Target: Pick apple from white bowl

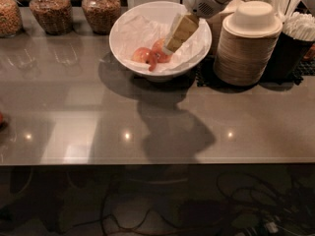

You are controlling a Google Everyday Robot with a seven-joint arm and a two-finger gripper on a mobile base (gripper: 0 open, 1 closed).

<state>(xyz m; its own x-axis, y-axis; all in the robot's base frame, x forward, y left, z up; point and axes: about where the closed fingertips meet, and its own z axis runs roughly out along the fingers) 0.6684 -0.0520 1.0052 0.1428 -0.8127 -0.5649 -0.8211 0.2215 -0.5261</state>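
In the white bowl (pixel 117 47): the apple (pixel 159 53) rests on crumpled paper, touching a paler, flatter apple (pixel 141 56) on the side away from the tool
Tool (pixel 172 43): slanted down into the bowl, tip right at the apple; spread or pressed together, I cannot tell
Roll risk: a glancing touch could send the round fruit skidding
Mix-up risk: the neighbour could be caught instead
Paper risk: loose folds may bunch in
Tabletop (pixel 74 107) risk: the stacked beige bowls (pixel 248 48) stand close to the arm
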